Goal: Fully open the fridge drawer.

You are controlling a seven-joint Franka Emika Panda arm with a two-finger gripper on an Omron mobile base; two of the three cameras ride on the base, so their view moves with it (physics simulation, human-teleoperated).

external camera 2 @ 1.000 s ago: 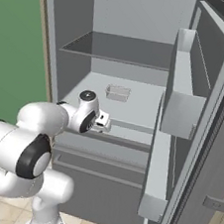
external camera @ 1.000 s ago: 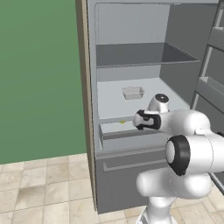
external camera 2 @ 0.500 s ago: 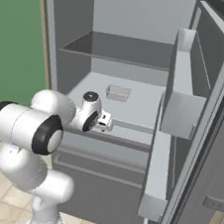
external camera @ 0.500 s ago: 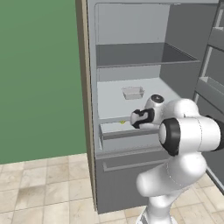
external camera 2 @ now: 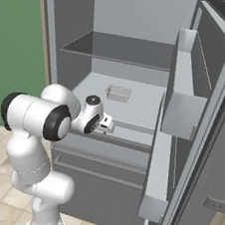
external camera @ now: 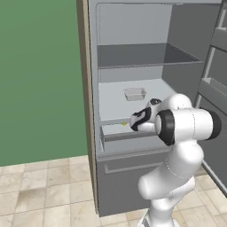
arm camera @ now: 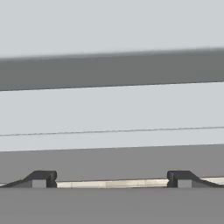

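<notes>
Grey groove handle dead ahead as the dark two-finger gripper [arm camera: 109,178], fingers spread apart, closes on the wide light-grey fridge drawer [external camera: 116,132] low in the tall grey fridge [external camera: 133,84], drawer barely out, nearly the whole pull left.

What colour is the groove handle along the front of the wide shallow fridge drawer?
Darker grey, against the light-grey fridge drawer; the groove handle shows best in the hand view.

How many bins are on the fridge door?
2. The upper bin hangs high on the open fridge door, beside the shelves. The lower bin sits under it, reaching down toward the door's bottom. More may be hidden above the picture's top.
</notes>
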